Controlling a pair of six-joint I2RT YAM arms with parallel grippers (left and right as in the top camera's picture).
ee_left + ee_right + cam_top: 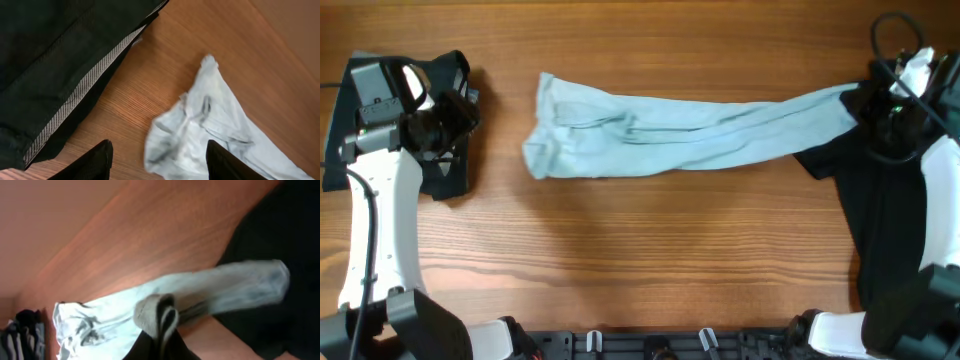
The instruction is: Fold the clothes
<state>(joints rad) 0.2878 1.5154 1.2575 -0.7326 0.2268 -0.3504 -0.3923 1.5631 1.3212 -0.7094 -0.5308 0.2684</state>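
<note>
Aqua T-shirt (690, 135) | right end effector (161, 330) clamps it | left end effector (159, 162) spread apart

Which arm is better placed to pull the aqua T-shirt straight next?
Right. The right gripper is shut on one end of the aqua T-shirt; the left gripper is open near the black fabric bin, holding nothing.

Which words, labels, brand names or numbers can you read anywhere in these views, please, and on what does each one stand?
No readable text appears in any view.
Pale aqua-blue cotton T-shirt: plain fabric, no print or tag showing.
Black fabric bin with a grey woven strip: the strip carries no lettering.
Plain black cotton T-shirt: no print visible.
</note>
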